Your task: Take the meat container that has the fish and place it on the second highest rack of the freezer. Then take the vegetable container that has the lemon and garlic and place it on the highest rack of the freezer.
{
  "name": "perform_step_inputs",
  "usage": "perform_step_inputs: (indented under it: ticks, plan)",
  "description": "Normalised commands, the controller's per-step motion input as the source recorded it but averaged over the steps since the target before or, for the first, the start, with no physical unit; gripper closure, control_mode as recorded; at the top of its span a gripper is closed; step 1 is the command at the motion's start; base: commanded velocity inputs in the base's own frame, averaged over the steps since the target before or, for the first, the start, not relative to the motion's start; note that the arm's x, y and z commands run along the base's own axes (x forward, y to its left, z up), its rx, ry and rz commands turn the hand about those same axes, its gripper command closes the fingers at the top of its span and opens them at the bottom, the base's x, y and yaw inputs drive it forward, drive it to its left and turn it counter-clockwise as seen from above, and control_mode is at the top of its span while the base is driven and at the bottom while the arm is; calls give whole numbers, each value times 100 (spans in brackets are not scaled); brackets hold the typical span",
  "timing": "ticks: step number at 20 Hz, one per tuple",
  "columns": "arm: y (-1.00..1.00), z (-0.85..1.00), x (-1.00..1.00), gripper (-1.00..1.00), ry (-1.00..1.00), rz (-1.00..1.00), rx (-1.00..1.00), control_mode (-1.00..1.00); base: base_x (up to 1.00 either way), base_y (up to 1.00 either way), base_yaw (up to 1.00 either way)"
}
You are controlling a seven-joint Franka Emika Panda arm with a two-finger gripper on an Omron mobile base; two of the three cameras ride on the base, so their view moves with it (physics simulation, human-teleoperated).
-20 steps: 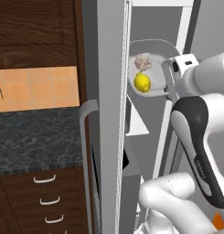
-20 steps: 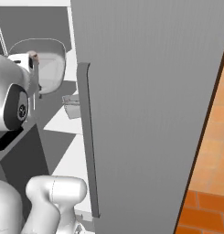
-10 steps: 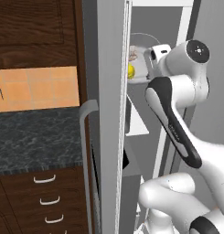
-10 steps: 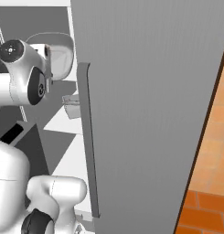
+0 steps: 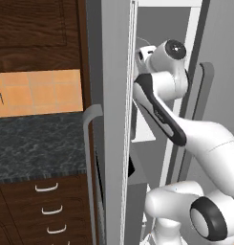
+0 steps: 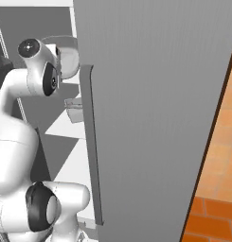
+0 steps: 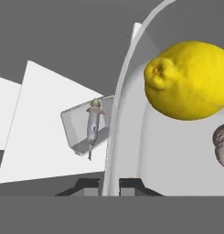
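My gripper (image 7: 110, 183) is shut on the rim of the vegetable container (image 7: 177, 151), a rounded light-grey tray held up inside the freezer. In it lie the yellow lemon (image 7: 191, 80) and, at the right edge, part of the garlic (image 7: 221, 146). Beyond the tray's rim the meat container (image 7: 86, 130) rests on a white rack (image 7: 35, 137) with the fish (image 7: 93, 121) lying in it. From the right base view the vegetable container (image 6: 69, 62) shows just past the hand, with the meat container (image 6: 74, 109) on a rack below it.
The freezer's grey open door (image 6: 155, 118) with its long handle (image 6: 91, 142) stands close to the right of the arm. On the left, the freezer's open left door hides the tray. A dark stone counter (image 5: 37, 143) with drawers lies further left.
The arm has swung up and deeper into the freezer with the vegetable container. In the left base view the tray and lemon have passed behind the freezer's open left door. The grip has stayed shut.
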Motion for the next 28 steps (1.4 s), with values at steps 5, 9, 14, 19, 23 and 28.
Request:
perform_step_inputs:
  ticks: [5, 9, 14, 19, 23, 28]
  plan:
    - [0, -25, 60, 100, 0, 0, 0, -100, 0, 0, 0]
    - [0, -23, 63, 100, 0, 0, 0, -100, 0, 0, 0]
    - [0, -10, 59, -100, 0, 0, 0, -100, 0, 0, 0]
    - [0, -2, 14, -100, -7, 0, 0, -100, 0, 0, 0]
    - [2, 12, -50, -100, -33, 1, 0, -100, 0, 0, 0]
    - [0, 57, -98, -100, -38, 7, 0, -100, 0, 0, 0]
